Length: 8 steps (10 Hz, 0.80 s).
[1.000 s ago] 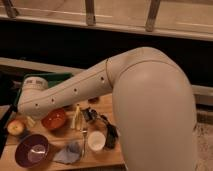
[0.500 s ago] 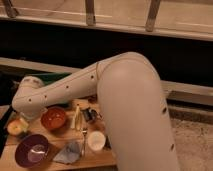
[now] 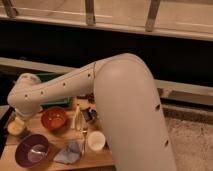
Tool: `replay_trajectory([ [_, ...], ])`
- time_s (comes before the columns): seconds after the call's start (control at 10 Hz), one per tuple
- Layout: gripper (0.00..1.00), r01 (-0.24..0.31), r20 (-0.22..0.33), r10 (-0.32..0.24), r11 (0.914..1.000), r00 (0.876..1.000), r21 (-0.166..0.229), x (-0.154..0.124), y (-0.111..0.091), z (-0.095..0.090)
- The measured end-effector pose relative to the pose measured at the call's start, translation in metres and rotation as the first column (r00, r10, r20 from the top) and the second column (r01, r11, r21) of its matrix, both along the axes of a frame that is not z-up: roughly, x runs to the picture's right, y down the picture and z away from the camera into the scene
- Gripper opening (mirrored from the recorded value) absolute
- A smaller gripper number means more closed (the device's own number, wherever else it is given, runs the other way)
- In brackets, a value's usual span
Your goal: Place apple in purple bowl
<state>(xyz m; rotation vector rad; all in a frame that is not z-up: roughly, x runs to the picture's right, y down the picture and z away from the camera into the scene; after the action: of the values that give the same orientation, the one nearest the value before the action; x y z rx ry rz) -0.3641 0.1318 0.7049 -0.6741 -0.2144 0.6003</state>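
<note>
The apple (image 3: pixel 15 128), small and yellowish, lies at the far left of the wooden table (image 3: pixel 102 159). My gripper (image 3: pixel 19 119) hangs from the white wrist directly over it, jaws open, partly covering the fruit; I cannot tell whether it touches. The purple bowl (image 3: pixel 31 150) stands at the front left, just below and to the right of the apple, with nothing in it but a glossy pale sheen.
An orange-red bowl (image 3: pixel 53 118) sits behind the purple one. A white cup (image 3: pixel 96 140), a grey-blue cloth (image 3: pixel 67 152) and a pale bottle-like item (image 3: pixel 77 119) crowd the middle. A green bin (image 3: pixel 56 102) stands behind. My bulky white arm (image 3: pixel 130 110) hides the table's right side.
The arm's elbow has swung left and the wrist has shifted slightly left, toward the apple. The apple and the bowls have not moved.
</note>
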Motion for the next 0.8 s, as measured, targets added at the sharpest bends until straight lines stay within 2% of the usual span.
replay_trajectory([
  [0.3, 0.75, 0.010, 0.037, -0.009, 0.9996, 0.999, -0.025, -0.010, -0.001, 0.007],
  [0.6, 0.75, 0.036, 0.102, -0.029, 0.9973, 0.994, -0.064, -0.032, 0.002, 0.015],
  [0.8, 0.75, 0.081, 0.169, -0.065, 0.9928, 0.984, -0.088, -0.056, 0.012, 0.013],
])
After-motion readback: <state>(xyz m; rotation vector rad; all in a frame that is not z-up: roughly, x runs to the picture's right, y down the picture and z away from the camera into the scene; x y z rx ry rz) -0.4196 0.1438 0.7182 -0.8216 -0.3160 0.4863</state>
